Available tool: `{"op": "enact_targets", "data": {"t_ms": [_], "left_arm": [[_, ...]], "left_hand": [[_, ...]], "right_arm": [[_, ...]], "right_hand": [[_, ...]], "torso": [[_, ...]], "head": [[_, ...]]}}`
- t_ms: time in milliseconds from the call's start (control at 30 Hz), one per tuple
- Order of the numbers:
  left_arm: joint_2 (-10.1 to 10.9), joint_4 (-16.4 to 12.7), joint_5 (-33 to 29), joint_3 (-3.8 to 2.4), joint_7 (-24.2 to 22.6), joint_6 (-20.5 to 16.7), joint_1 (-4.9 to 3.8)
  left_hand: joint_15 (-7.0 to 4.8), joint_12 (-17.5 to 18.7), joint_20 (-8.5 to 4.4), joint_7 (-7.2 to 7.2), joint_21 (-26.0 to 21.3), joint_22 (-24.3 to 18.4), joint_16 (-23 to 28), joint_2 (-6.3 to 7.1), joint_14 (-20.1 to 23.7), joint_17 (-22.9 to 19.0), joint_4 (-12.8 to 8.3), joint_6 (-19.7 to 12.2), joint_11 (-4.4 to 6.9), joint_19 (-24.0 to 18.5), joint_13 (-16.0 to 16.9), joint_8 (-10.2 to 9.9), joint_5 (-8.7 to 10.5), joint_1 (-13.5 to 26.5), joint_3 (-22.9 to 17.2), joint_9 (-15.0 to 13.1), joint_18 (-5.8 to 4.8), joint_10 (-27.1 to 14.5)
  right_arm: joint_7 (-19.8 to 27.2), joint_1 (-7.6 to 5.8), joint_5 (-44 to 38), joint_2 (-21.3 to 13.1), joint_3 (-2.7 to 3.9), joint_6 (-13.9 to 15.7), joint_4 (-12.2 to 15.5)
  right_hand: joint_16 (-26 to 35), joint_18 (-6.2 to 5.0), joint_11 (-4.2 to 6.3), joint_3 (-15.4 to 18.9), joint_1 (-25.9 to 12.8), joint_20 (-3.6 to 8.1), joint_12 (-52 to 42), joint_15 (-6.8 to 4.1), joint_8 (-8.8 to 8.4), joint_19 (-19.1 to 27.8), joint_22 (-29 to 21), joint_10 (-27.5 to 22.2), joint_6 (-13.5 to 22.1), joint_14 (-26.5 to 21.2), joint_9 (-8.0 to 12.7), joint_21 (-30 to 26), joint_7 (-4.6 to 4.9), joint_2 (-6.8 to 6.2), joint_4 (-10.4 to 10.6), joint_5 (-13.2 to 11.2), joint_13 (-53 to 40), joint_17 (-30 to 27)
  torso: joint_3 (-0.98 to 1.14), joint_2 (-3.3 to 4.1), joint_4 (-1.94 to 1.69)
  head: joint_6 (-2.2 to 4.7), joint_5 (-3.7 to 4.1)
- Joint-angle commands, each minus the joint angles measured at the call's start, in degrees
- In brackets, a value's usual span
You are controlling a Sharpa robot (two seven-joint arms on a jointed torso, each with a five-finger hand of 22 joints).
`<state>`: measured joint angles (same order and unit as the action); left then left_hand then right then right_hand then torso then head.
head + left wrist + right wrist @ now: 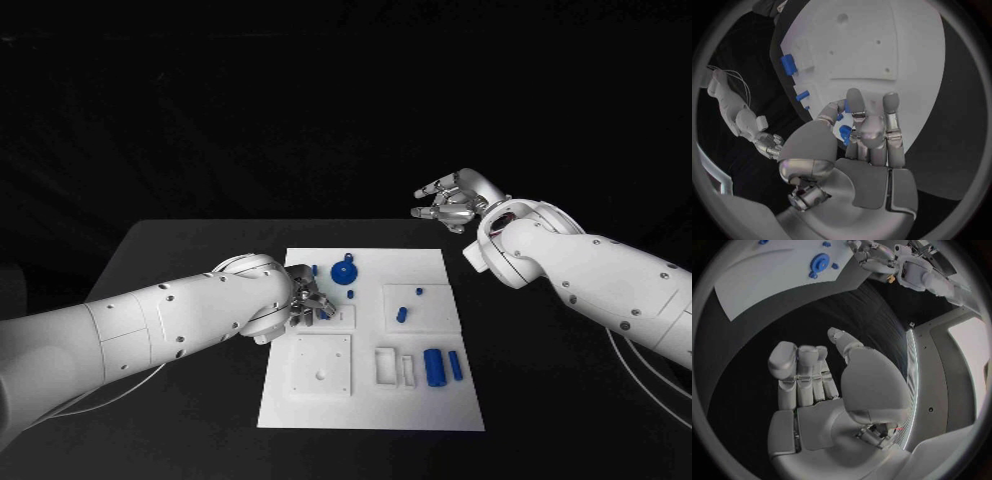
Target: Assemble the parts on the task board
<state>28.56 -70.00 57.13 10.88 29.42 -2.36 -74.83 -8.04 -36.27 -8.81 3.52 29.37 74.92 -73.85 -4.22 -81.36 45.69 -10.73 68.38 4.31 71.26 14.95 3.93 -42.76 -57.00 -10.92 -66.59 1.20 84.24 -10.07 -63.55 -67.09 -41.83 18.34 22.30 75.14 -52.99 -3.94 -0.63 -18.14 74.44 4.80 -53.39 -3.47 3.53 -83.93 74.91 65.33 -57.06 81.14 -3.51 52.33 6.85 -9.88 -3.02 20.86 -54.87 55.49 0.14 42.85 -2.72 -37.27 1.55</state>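
The task board [433, 262] lies flat at the middle of the counter [188, 250], long side running away from the robot. Its parts are spread over it: a round blue part [343, 271] near the far left corner, small blue pegs [404, 314] on the raised square toward the right edge, and longer blue bars [436, 368] lying by slots near the near right corner. A plain white square plate [323, 364] with small holes sits at the near left, with nothing seated in it. The left hand [300, 302] rests over the board's left edge, fingers curled around a small blue part [844, 133] pinched between thumb and fingers; judged from this, it is carrying or setting that piece for insertion. The right hand [456, 204] is raised beyond the board's far right corner, well apart from it, fingers loosely spread and holding nothing, apparently kept clear of the work.
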Motion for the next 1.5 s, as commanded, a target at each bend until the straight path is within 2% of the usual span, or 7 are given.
{"op": "enact_targets", "data": {"t_ms": [33, 300, 467, 800, 1067, 1333, 1500], "left_arm": [[0.0, 0.0, 0.2, 0.12, 0.6, 1.9, -0.08], [0.5, -0.4, -1.9, -0.15, 0.4, 3.8, -1.08], [1.6, -0.8, -6.8, -1.27, -2.9, 5.8, -1.51], [5.6, -2.5, -26.7, -2.48, -19.8, 8.2, -1.67], [7.8, -3.5, -39.7, -2.56, -30.0, 10.6, -1.65], [8.4, -3.8, -42.3, -2.56, -32.3, 11.2, -1.61], [8.5, -3.8, -42.0, -2.56, -32.8, 10.9, -1.6]], "left_hand": [[0.07, -0.3, 0.23, -6.19, 0.4, 1.1, -0.2, -0.62, -0.3, 0.1, -3.6, 8.2, 0.66, 0.2, -0.1, 0.1, -0.21, -0.7, -3.7, -0.1, -0.23, 2.6], [0.11, -0.3, 0.28, -6.15, 0.4, 1.1, -0.1, -0.64, -0.2, 0.1, -3.6, 8.1, 0.64, 0.0, -0.3, 0.1, -0.08, -1.0, -3.7, -0.1, -0.18, 2.6], [0.08, -0.1, 0.3, -6.09, 0.3, 1.1, 0.2, -0.87, -0.1, -0.5, -3.2, 7.7, 0.6, 0.0, -0.4, 0.1, 0.75, -1.0, -3.6, -0.3, -0.11, 2.6], [-0.04, 3.5, -0.1, -5.38, -1.7, 0.5, 4.3, -3.02, 2.1, -6.6, 0.6, 4.2, 0.19, -0.7, -1.5, 0.0, 12.35, -3.2, -1.6, -1.0, -0.87, 2.4], [0.37, 6.1, 0.26, -4.93, -4.1, 0.8, 5.7, -3.19, 4.2, -9.2, 4.5, 2.3, -0.2, -1.4, -0.9, -0.1, 16.32, -6.6, 0.0, -1.9, -1.2, 2.0], [0.58, 7.9, 0.51, -4.76, -5.2, 1.0, 5.9, -3.16, 4.9, -10.2, 6.0, 1.6, -0.27, -1.4, -0.2, 0.1, 17.98, -8.1, 0.7, -1.7, -1.2, 2.0], [0.58, 8.1, 0.5, -4.75, -5.5, 1.0, 5.6, -3.27, 4.9, -10.4, 6.3, 1.5, -0.28, -1.2, 0.3, 0.1, 18.32, -8.4, 0.7, -1.7, -1.2, 2.1]], "right_arm": [[0.1, 0.05, -0.2, 0.0, 0.03, -0.8, 0.0], [0.3, 0.18, -0.2, 0.2, 0.02, -1.2, 0.0], [1.0, 0.61, -1.3, 0.1, 0.01, -2.7, 0.7], [2.7, 2.33, -4.4, -1.3, -0.24, -7.4, 6.3], [4.4, 3.75, -5.0, -1.7, -1.86, -9.3, 11.3], [4.9, 4.1, -5.7, -1.7, -3.75, -11.3, 13.9], [5.3, 4.25, -6.1, -1.8, -4.37, -12.1, 15.2]], "right_hand": [[0.3, -0.83, 0.28, -0.1, -0.4, 0.06, 0.0, -0.35, 0.02, -0.8, 6.5, -0.2, -0.5, -0.1, -0.1, -0.3, 0.02, 0.03, -0.2, 0.3, 0.1, 0.0], [0.2, -0.81, 0.29, -0.3, -0.4, 0.07, -0.2, -0.36, 0.02, -0.8, 6.5, -0.2, -0.5, 0.0, -0.1, -0.2, 0.02, 0.05, -0.4, 0.4, 0.0, 0.1], [0.2, -0.78, 0.37, -0.6, -0.4, 0.11, -0.3, -0.4, 0.03, -0.8, 6.6, -0.2, -1.4, -0.1, -0.1, -0.1, -0.12, 0.21, -0.8, 0.0, -0.1, 0.1], [0.3, -0.73, 0.41, -0.5, -0.3, 0.11, -0.4, -0.4, 0.04, -0.7, 6.6, -0.2, -2.2, -0.1, -0.1, 0.0, -0.26, 0.57, -1.4, -1.4, -0.2, 0.1], [0.3, -0.7, 0.39, 1.7, 0.0, 0.1, -0.4, -0.38, 0.02, -0.5, 6.6, -0.3, -2.4, -0.3, -0.1, -0.1, -0.32, 1.24, -2.1, -2.5, -0.3, 0.1], [0.3, -0.73, 0.31, 3.6, 0.2, 0.05, -0.3, -0.33, 0.03, -0.4, 6.5, -0.5, -2.2, -0.4, -0.1, -0.5, -0.3, 1.59, -2.4, -2.5, -0.2, 0.2], [0.4, -0.74, 0.26, 5.2, 0.5, 0.01, -0.2, -0.29, 0.02, -0.3, 6.4, -0.7, -2.0, -0.5, -0.1, -0.6, -0.26, 1.86, -2.5, -2.2, -0.1, 0.1]], "torso": [[-0.05, 0.0, -0.04], [-0.05, 0.02, 0.02], [-0.09, -0.08, 0.03], [-0.19, -0.12, -0.06], [-0.2, -0.17, -0.08], [-0.27, -0.13, -0.04], [-0.08, -0.03, 0.0]], "head": [[-0.01, 0.04], [0.07, -0.03], [0.21, -0.05], [0.89, 0.39], [1.37, 0.34], [1.82, 0.44], [2.2, 0.44]]}}
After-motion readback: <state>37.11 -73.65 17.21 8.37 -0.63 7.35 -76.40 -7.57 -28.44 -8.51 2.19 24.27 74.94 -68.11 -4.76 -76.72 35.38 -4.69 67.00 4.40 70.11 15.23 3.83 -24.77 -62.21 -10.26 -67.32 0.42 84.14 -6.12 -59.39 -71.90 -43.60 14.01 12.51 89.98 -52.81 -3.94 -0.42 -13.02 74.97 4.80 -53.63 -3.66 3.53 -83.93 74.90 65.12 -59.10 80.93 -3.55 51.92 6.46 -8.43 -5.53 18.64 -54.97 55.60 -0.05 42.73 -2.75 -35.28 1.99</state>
